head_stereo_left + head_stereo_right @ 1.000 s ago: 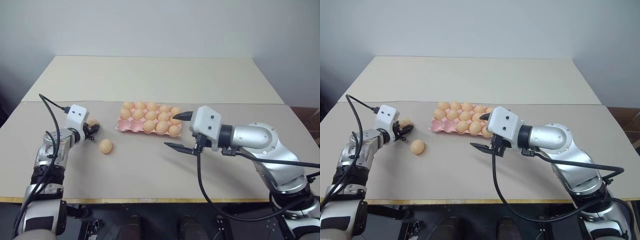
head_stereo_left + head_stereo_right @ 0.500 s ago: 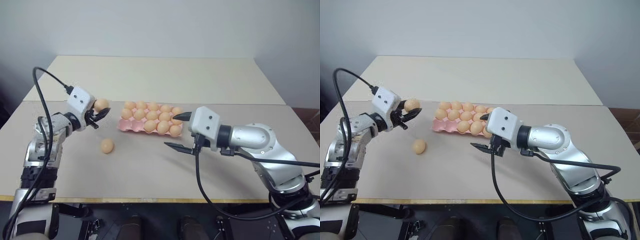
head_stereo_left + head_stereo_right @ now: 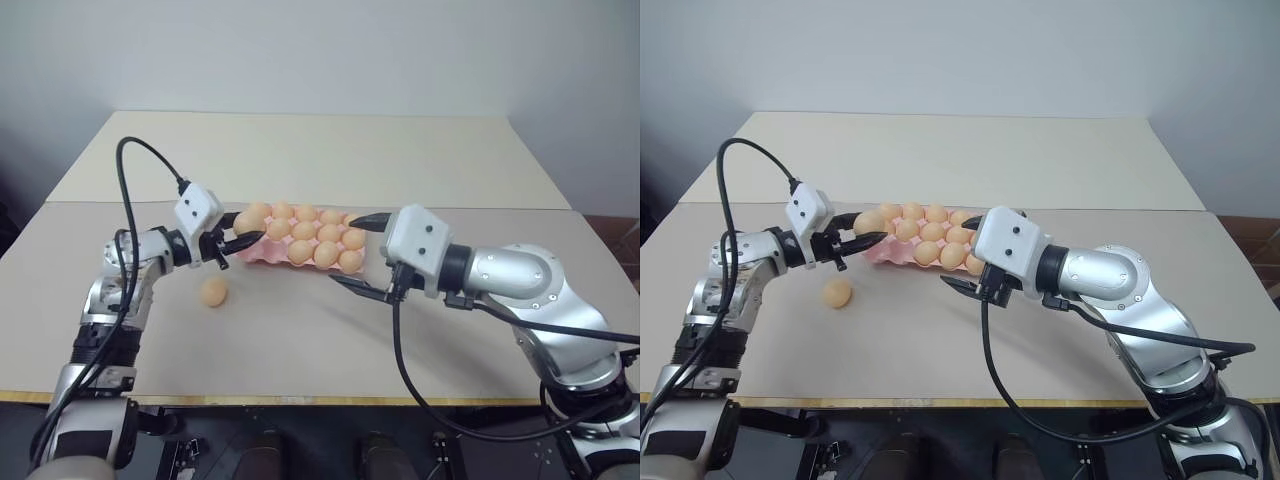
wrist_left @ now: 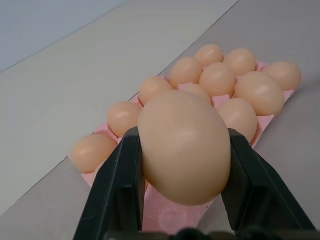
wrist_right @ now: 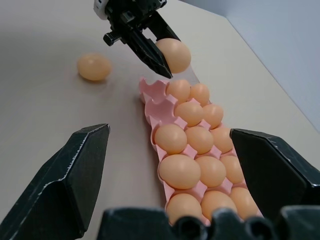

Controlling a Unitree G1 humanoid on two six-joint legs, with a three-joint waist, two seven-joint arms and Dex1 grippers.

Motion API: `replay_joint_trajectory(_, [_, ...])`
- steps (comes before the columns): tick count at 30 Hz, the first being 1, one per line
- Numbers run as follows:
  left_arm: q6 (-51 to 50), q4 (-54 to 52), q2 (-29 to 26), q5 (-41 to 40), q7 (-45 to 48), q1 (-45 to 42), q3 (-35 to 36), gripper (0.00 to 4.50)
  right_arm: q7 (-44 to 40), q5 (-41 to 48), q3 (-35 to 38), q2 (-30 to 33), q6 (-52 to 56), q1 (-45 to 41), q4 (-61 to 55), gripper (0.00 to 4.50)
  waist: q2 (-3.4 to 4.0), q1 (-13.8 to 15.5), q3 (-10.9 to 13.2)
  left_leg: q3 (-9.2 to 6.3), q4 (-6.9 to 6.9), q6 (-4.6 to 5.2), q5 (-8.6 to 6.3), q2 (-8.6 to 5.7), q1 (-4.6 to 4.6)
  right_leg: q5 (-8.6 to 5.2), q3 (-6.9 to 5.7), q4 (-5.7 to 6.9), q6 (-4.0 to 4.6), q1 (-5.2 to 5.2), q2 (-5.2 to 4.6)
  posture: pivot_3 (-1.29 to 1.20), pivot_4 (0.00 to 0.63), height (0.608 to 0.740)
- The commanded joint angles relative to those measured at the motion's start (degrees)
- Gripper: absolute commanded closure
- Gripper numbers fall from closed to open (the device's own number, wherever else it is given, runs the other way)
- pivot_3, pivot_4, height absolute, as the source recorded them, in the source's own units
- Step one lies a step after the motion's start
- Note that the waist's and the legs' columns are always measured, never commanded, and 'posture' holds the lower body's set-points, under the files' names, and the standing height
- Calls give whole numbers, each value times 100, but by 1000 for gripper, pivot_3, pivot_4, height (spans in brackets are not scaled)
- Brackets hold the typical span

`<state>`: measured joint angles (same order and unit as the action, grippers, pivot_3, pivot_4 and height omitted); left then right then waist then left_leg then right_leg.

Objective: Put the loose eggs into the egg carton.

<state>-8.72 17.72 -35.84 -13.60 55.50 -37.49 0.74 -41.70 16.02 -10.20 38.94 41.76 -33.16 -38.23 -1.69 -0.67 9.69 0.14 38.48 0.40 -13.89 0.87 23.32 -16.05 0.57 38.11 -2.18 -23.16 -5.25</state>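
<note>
The pink egg carton lies mid-table with several eggs in its cups; two cups at its left end stand bare. My left gripper is shut on one loose egg, holding it in the air just at the carton's left end. Another loose egg rests on the table, nearer me and left of the carton. My right gripper hovers open over the carton's right front corner, holding nothing; one of its fingers is beside the tray.
The tan table runs to a front edge near me and a seam behind the carton. A black cable loops above my left arm. Bare tabletop lies in front of the carton.
My left gripper has risen and swung right with the egg, from beside the resting egg to the carton's left end. The right gripper has stayed put.
</note>
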Motion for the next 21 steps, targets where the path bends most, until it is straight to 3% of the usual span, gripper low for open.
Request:
replay_joint_trajectory(1, [238, 193, 126, 22, 150, -239, -70, 2752, 143, -21, 183, 55, 58, 35, -262, 0, 0, -1, 0, 0, 1, 1, 0, 0, 0, 0, 0, 0, 0, 1, 0, 0, 150, 740])
replay_joint_trajectory(10, [545, 973, 338, 291, 430, -580, -287, 2752, 338, -69, 177, 77, 126, 156, -367, 0, 0, -4, 0, -1, 18, 6, -4, 1, 7, 0, -2, 2, 0, 1, 2, 0, 150, 740])
replay_joint_trajectory(11, [577, 1037, 349, 295, 489, -602, -299, 2090, 351, -74, 180, 83, 124, 171, -369, 0, 0, -5, 0, -1, 18, 6, -4, 1, 7, 0, -3, 2, 0, 1, 2, 0, 150, 740])
replay_joint_trajectory(16, [881, 1107, 460, 296, 407, -598, -207, 572, 383, -92, 173, 122, 103, 209, -366, 0, 0, -3, 0, -2, 23, 7, -4, 1, 9, 0, -3, 2, -1, 1, 2, 0, 150, 740])
replay_joint_trajectory(21, [770, 865, 421, -43, 612, -559, 19, 572, 344, -111, 166, 126, 64, 210, -326, 0, 0, -7, 0, -2, 25, 7, -4, 2, 11, 0, -3, 2, -1, 1, 2, 0, 150, 740])
